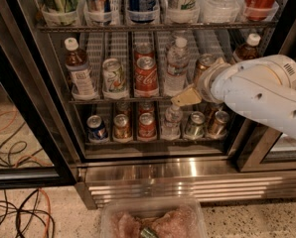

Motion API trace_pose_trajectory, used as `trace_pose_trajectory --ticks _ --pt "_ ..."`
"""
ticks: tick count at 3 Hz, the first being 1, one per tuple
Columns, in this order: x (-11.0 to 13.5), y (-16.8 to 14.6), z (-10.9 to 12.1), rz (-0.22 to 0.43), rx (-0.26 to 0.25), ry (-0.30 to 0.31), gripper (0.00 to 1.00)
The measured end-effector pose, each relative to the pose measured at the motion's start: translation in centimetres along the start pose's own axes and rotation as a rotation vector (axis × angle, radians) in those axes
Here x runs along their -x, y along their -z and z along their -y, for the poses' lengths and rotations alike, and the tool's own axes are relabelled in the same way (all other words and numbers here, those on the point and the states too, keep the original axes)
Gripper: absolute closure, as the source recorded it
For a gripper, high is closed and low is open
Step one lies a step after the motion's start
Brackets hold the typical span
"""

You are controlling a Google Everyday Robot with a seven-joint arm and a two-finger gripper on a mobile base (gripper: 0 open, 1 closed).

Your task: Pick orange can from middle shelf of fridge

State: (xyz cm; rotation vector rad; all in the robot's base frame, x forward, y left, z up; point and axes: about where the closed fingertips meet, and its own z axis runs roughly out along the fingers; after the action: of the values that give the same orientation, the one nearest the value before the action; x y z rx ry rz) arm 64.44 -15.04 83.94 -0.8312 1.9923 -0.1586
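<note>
The fridge (43,133) is seen w/ its glass door open; black frame at left, stainless louvred base below. The middle shelf (113,101) is a dark wire rack w/ white perforated dividers and clear front cups. L to R on it are seen: a brown bottle (78,68) w/ white cap, a white-and-green can (114,76), a red Coca-Cola can (146,76) w/ another can behind it, a clear water bottle (177,66), then the orange can (203,64), upright in its lane. Only the can's upper part and silver top are visible; the lower body is hidden by the gripper (195,90). A second brown bottle (247,46) stands in the far-R lane, behind the arm.

The white arm (262,93) is brought in from the R edge, across the fridge's R side. The gripper is held at the front of the middle shelf, right at the orange can, between the water bottle's lane and the far-R lane. The jaws are apart; whether the can is touched cannot be told.

The lower shelf (138,142) is filled w/ cans plus one small bottle. On the speckled floor (247,222), cables (14,212) lie at L, and a clear tub (153,217) w/ pinkish contents sits at bottom centre.
</note>
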Motion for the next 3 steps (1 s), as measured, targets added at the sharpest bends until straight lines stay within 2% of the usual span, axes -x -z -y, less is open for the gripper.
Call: trace_pose_trajectory --ticks 1,2,3 --pt "0.59 0.22 0.91 0.057 -0.032 0.009 0.0" --pt "0.59 0.22 0.91 0.057 -0.032 0.009 0.0" --pt "0.59 0.22 0.91 0.057 -0.032 0.009 0.19"
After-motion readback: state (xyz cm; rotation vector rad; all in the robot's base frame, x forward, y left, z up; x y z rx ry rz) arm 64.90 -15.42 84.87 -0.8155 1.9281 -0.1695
